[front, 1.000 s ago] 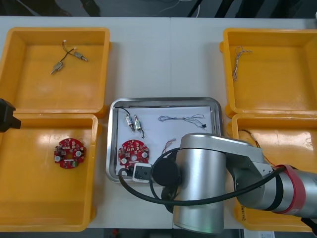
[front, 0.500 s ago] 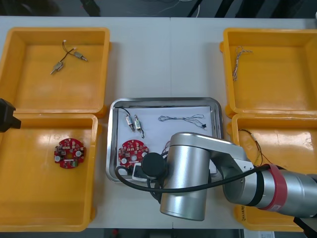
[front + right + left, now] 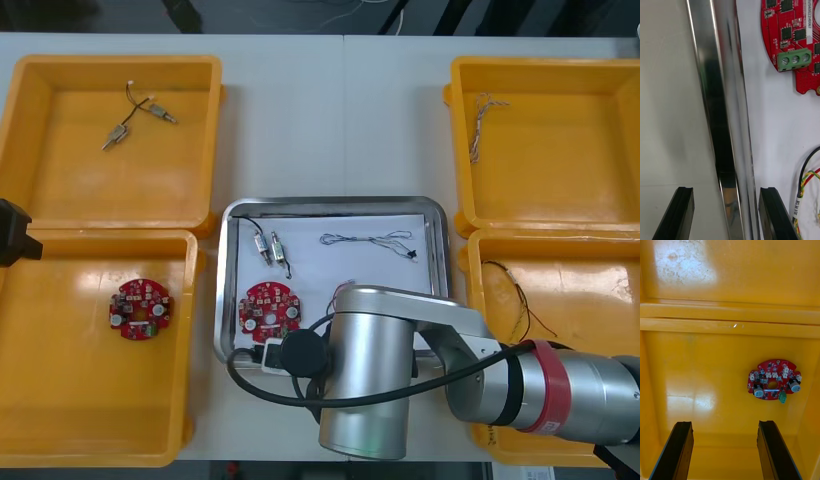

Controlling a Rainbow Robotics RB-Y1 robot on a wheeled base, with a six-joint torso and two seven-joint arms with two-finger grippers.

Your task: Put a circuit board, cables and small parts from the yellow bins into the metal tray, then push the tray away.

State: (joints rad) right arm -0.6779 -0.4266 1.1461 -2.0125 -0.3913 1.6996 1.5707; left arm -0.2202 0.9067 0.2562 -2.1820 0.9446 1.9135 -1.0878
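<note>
Right arm (image 3: 380, 370) folded low, lower centre; right gripper (image 3: 726, 195) open, empty, astride metal tray (image 3: 722, 112) rim. Left gripper (image 3: 724, 427) open over yellow bin (image 3: 707, 360).

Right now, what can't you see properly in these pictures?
Front view: the right arm covers the metal tray's near right corner.
Right wrist view: the circuit board and red and yellow cable run off the edge.
Front view: the small metal parts are too small to identify.

Pale worktop (image 3: 300, 130), dark floor (image 3: 250, 15) beyond
The worktop ends at a straight far edge; the floor past it is dark.
</note>
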